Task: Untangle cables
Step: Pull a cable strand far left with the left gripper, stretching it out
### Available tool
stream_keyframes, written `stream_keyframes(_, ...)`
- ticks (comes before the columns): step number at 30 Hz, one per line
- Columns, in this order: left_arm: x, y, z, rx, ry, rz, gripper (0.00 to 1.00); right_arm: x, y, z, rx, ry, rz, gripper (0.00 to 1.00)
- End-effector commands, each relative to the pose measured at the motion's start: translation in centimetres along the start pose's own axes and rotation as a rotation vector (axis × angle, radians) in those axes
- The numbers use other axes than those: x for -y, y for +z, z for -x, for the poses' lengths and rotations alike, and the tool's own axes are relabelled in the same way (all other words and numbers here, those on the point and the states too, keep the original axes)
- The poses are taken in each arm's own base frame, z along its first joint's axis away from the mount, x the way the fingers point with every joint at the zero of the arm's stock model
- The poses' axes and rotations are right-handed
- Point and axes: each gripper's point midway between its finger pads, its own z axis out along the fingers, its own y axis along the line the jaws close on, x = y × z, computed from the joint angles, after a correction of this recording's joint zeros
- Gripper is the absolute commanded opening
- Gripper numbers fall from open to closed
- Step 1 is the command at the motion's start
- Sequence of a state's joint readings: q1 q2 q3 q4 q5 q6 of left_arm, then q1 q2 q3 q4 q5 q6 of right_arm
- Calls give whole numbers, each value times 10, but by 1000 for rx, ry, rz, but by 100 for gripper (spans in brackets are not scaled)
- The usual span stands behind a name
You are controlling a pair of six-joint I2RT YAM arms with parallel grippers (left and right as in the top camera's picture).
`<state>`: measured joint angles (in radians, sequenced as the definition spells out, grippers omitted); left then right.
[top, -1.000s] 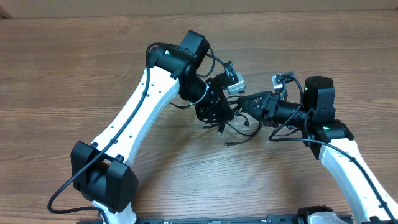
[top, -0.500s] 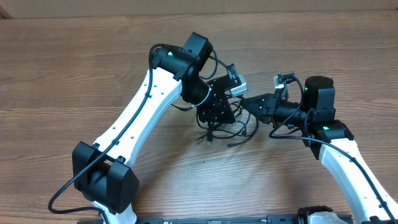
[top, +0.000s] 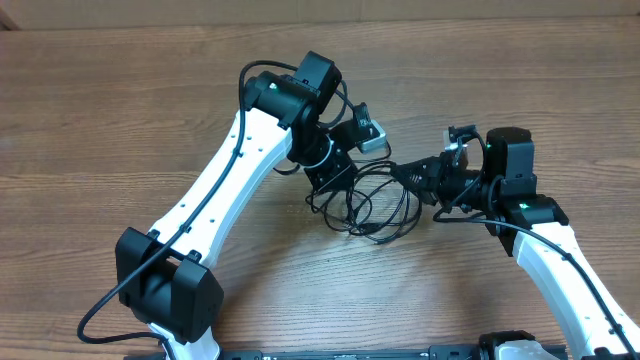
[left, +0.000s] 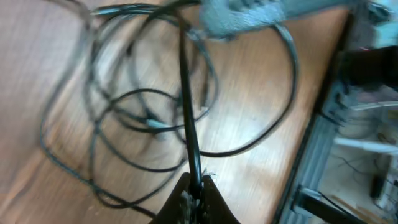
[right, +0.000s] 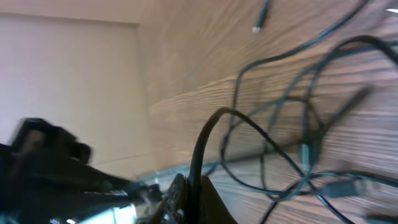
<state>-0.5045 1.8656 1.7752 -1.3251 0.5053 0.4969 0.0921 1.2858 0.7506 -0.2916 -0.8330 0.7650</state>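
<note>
- The wooden surface (top: 120,120) fills the overhead view.
- The left arm (top: 235,170), white with black joints, reaches from the near left toward the middle. The right arm (top: 560,260) comes in from the near right.
- The cables (top: 375,205) lie in loose, overlapping black loops at the middle of the surface, between the ends of the two arms.
- The left pincer (left: 194,196) is clenched on one cable strand, which runs straight from its tips across the loops.
- The right pincer (right: 189,199) is clenched on another strand, which arches out from its tips.
- A small, light-tipped plug end (right: 256,28) shows blurred in the right wrist view, beyond the loops.
</note>
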Motion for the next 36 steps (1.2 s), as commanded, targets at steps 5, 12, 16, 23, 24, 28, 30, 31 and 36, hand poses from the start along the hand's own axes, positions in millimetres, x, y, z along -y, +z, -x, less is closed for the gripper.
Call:
stream_keyframes(5, -72, -28, -11, 58, -381, 229, 4, 61, -10, 11, 125, 39, -307, 4)
stream_keyframes(12, -107, -77, -28, 179, -544, 301, 4, 105, -32, 16, 209, 46, -560, 4)
stream_keyframes(16, -116, -138, -46, 315, -593, 397, 4, 117, -43, 24, 259, 16, -650, 4)
stream_keyframes(23, -99, -254, -53, 691, -607, 521, 4, 124, -50, 26, 285, 18, -702, 4)
stream_keyframes(24, -96, -269, -55, 742, -612, 543, 4, 127, -51, 26, 286, 21, -717, 4)
stream_keyframes(28, -85, -332, -72, 963, -710, 635, 4, 138, -62, 24, 306, 37, -794, 4)
stream_keyframes(30, -81, -348, -78, 1027, -742, 643, 4, 139, -63, 24, 307, 39, -804, 4)
stream_keyframes(31, -78, -353, -78, 1046, -737, 638, 4, 140, -64, 24, 310, 40, -809, 4)
stream_keyframes(36, -64, -369, -68, 1124, -636, 556, 4, 145, -69, 24, 321, 47, -843, 4)
